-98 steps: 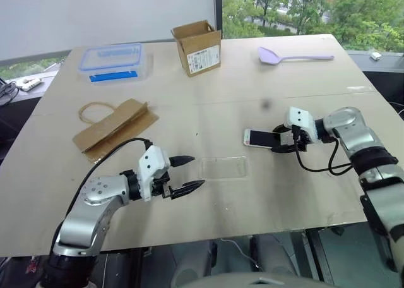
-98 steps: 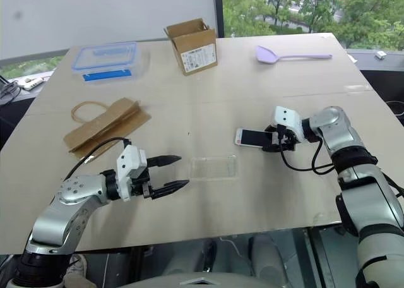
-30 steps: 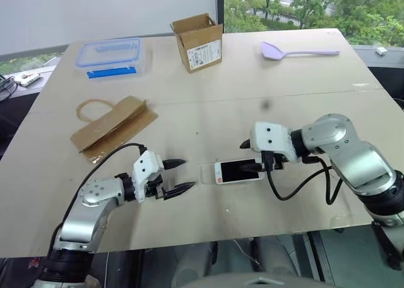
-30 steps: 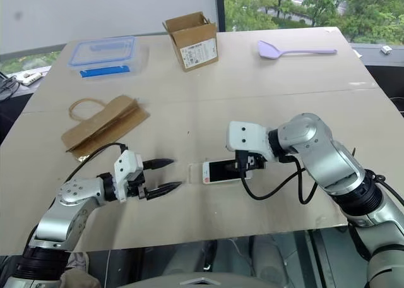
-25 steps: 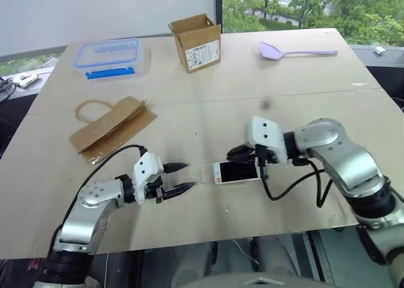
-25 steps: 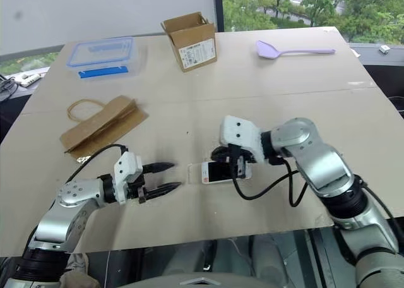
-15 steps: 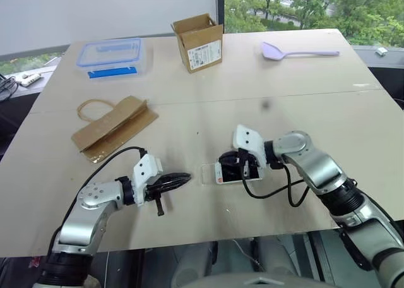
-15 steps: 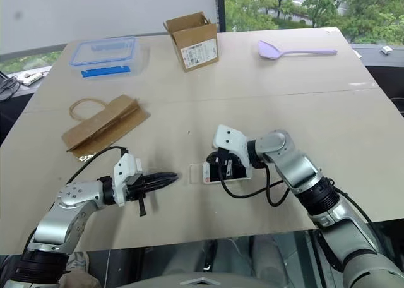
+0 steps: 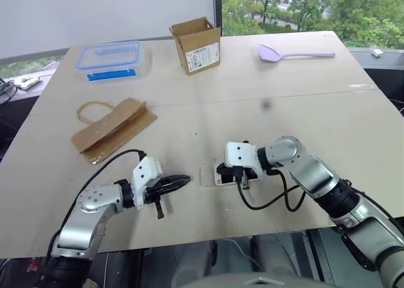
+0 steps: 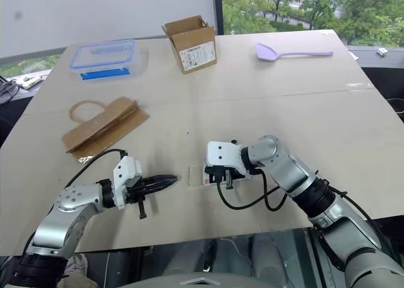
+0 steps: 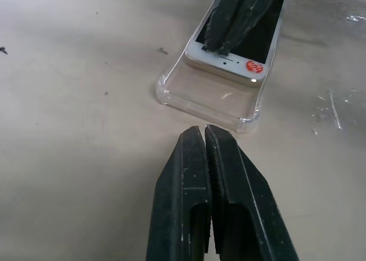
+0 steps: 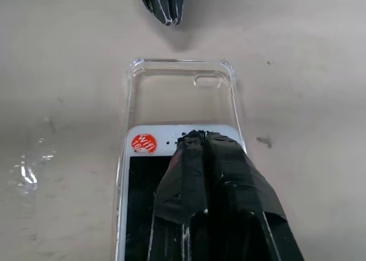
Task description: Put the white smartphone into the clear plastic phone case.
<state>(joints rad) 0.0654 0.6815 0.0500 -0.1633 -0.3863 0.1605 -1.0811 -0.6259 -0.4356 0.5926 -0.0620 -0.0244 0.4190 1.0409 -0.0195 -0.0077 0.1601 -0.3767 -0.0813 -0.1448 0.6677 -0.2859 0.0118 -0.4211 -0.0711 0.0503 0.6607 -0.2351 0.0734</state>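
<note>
Head stereo overhead; wrist close-ups.

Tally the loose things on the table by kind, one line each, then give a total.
Phones: 1, the white smartphone
Phone cases: 1, the clear plastic phone case
Lidded plastic boxes: 1
Cardboard boxes: 1
Paper bags: 1
Spoons: 1, purple
Total: 6

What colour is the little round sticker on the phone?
Red, with tiny white writing. The sticker sits on the white smartphone; clearest in the right wrist view.
</note>
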